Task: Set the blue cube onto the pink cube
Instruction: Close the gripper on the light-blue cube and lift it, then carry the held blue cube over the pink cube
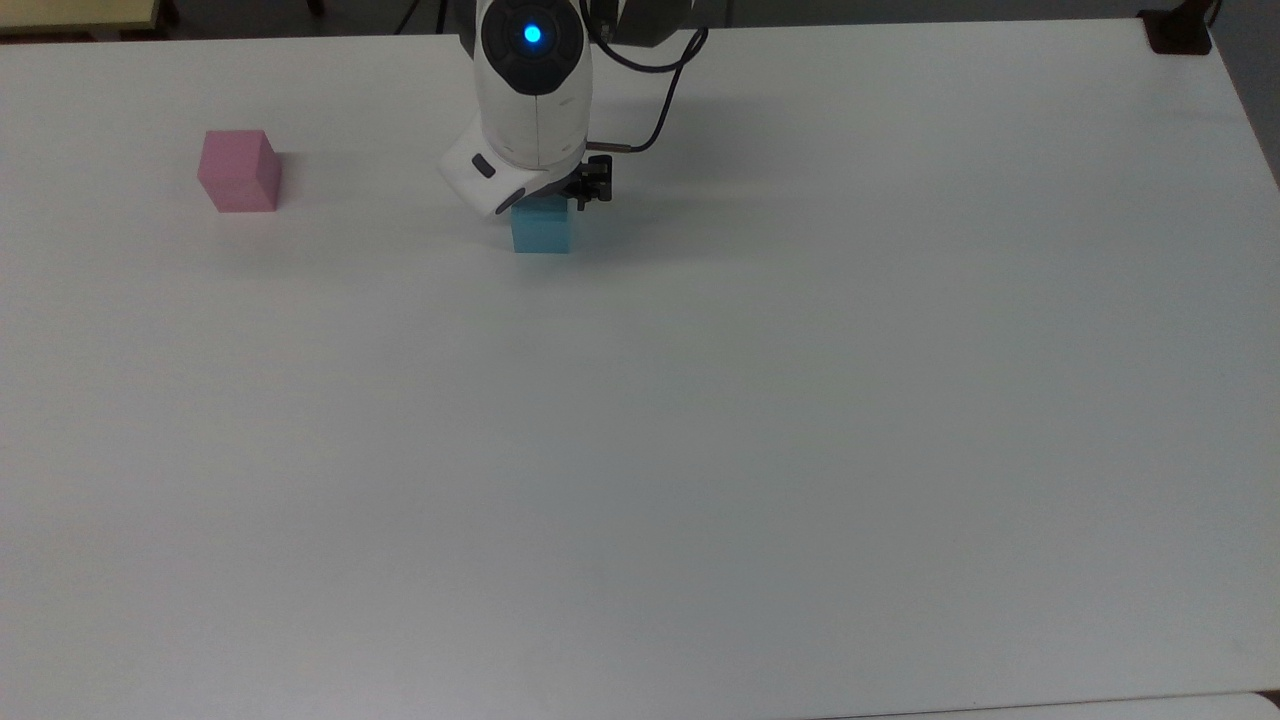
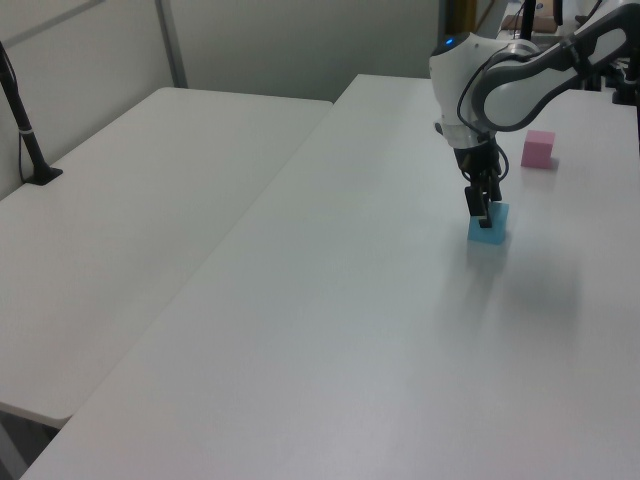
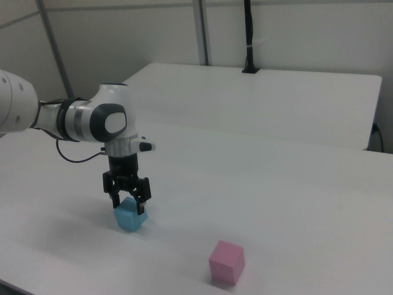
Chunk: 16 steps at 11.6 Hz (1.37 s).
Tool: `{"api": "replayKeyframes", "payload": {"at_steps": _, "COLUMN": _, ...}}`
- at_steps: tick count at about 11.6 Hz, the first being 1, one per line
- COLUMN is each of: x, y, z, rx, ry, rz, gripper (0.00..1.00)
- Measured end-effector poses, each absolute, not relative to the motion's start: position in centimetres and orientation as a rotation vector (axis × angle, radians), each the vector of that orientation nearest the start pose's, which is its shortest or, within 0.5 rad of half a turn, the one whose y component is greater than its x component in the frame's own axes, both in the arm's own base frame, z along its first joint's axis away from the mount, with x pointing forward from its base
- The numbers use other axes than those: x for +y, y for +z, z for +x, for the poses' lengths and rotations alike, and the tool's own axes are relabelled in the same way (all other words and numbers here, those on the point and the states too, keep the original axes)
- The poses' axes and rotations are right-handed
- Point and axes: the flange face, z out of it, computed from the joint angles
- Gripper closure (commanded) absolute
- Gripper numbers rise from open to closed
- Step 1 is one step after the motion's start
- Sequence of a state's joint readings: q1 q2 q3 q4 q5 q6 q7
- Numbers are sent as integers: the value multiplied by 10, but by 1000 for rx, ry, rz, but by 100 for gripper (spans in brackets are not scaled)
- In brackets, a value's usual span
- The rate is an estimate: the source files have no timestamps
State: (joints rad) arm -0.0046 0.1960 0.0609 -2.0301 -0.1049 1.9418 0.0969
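Blue cube (image 3: 129, 216) on table, claw (image 3: 128, 206) straddling it

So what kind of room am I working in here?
Probably a lab or test room: plain white tables pushed together, a black pole clamped to a table edge, bare panel walls, and just two cubes set out.

1. A robotics lab or test room; a white robot arm (image 3: 92, 123) with a trailing black cable (image 1: 655, 95) works over a plain white table (image 1: 700, 420).
2. A second white table (image 2: 130, 220) stands alongside; a black clamped post (image 2: 25, 130) rises from its edge.
3. Bare grey partition walls (image 3: 123, 37) with metal uprights close the space; furnishings are purely functional.
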Motion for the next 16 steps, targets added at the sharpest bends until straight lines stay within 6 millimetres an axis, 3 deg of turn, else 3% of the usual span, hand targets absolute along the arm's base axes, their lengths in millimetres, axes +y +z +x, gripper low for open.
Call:
{"api": "replayKeyframes", "payload": {"at_steps": 2, "x": 23, "y": 325, "z": 553, "rx": -7, "ry": 439, "rz": -3216, "gripper": 42}}
{"api": "replayKeyframes", "payload": {"at_steps": 3, "x": 24, "y": 325, "z": 554, "rx": 6, "ry": 433, "rz": -3217, "gripper": 49}}
{"api": "replayKeyframes", "payload": {"at_steps": 5, "x": 23, "y": 332, "z": 557, "rx": 30, "ry": 406, "rz": -3223, "gripper": 50}}
{"api": "replayKeyframes", "payload": {"at_steps": 7, "x": 10, "y": 361, "z": 560, "rx": 50, "ry": 353, "rz": -3233, "gripper": 50}}
{"api": "replayKeyframes", "payload": {"at_steps": 9, "x": -31, "y": 409, "z": 550, "rx": 11, "ry": 356, "rz": -3228, "gripper": 50}}
{"api": "replayKeyframes", "payload": {"at_steps": 11, "x": -103, "y": 444, "z": 533, "rx": -33, "ry": 307, "rz": -3212, "gripper": 50}}
{"api": "replayKeyframes", "payload": {"at_steps": 12, "x": -140, "y": 451, "z": 523, "rx": -52, "ry": 295, "rz": -3202, "gripper": 50}}
{"api": "replayKeyframes", "payload": {"at_steps": 14, "x": -193, "y": 454, "z": 506, "rx": -66, "ry": 295, "rz": -3185, "gripper": 50}}
{"api": "replayKeyframes", "payload": {"at_steps": 16, "x": -228, "y": 453, "z": 497, "rx": -57, "ry": 251, "rz": -3191, "gripper": 50}}
